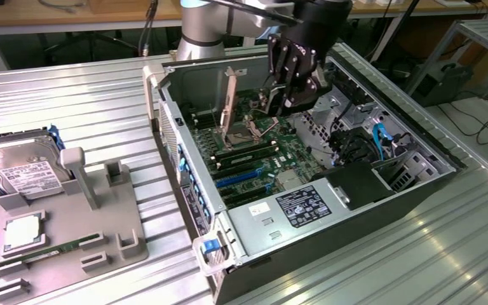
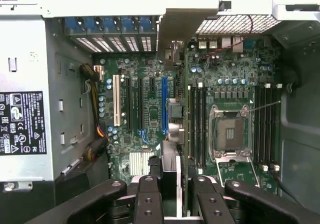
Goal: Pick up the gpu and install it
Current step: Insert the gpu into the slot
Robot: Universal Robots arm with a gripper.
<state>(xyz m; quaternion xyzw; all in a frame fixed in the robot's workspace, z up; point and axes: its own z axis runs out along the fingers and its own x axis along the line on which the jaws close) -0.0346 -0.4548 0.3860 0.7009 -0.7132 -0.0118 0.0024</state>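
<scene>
My gripper (image 2: 174, 200) is shut on the gpu (image 2: 181, 134), which I see edge-on as a thin dark board running away from the fingers. Its pale metal bracket (image 2: 186, 26) points toward the case's rear wall. The card hangs above the motherboard (image 2: 145, 129), between the blue expansion slot (image 2: 163, 104) and the memory slots beside the CPU socket (image 2: 231, 134). In the exterior view the gripper (image 1: 284, 101) reaches down into the open computer case (image 1: 253, 219), over the far part of the board. I cannot tell whether the card touches a slot.
A grey holder tray (image 1: 100, 248) lies at the exterior view's left, carrying a silver hard drive (image 1: 25, 170), a CPU (image 1: 23, 232) and a green RAM stick (image 1: 53, 249). Inside the case are a power supply (image 1: 299, 206), blue cables (image 1: 380, 143) and a raised socket lever (image 1: 229, 95).
</scene>
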